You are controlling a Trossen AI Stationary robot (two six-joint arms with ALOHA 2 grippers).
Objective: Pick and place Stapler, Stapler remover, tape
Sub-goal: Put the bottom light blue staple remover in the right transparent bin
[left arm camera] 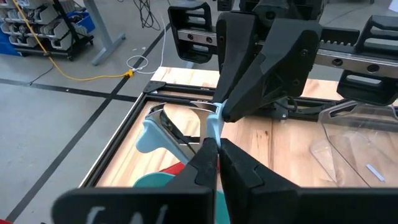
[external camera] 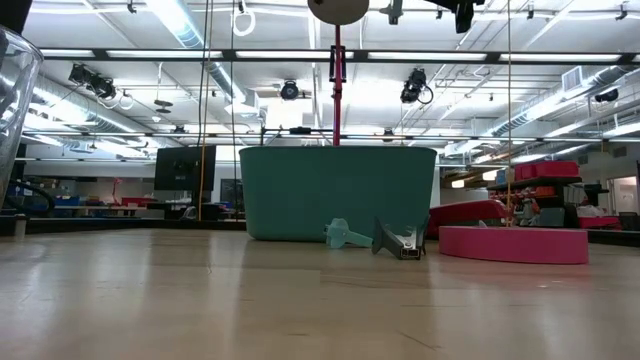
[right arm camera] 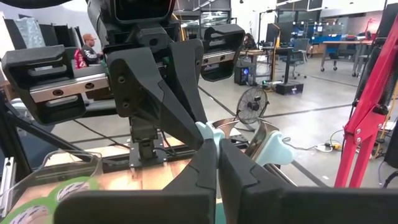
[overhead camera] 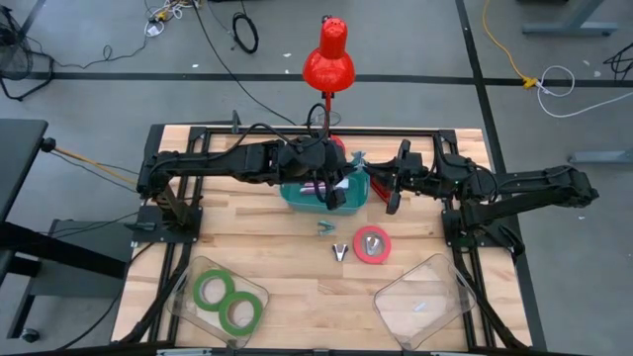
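Wooden bench (overhead camera: 287, 297), slatted top, dark frame round it. Red lamp (overhead camera: 328, 57) stands at the far edge, head out past the bench.

Teal bin (overhead camera: 302, 195) sits mid-bench toward the far edge. Both arms meet above it.

Two clear tubs at the near edge: the one at the near-left corner (overhead camera: 188, 287) holds two green tape rolls (overhead camera: 226, 300) lying flat and touching; the one at the near-right corner (overhead camera: 420, 302) has nothing visible inside.

Red-pink tape roll (overhead camera: 372, 244) lies flat on the bare wood, between the bin and the right tub.

Red stapler (overhead camera: 379, 191) rests just beside the bin's right side, under the right arm.

Two small staple removers lie on the wood near the red-pink roll: a pale teal one (overhead camera: 325, 229) and a grey one (overhead camera: 340, 251).

Left claw (left arm camera: 214, 144) and right claw (right arm camera: 211, 144) are both pinched narrow on one pale teal staple remover (left arm camera: 163, 129), held in the air over the bin, tip to tip.
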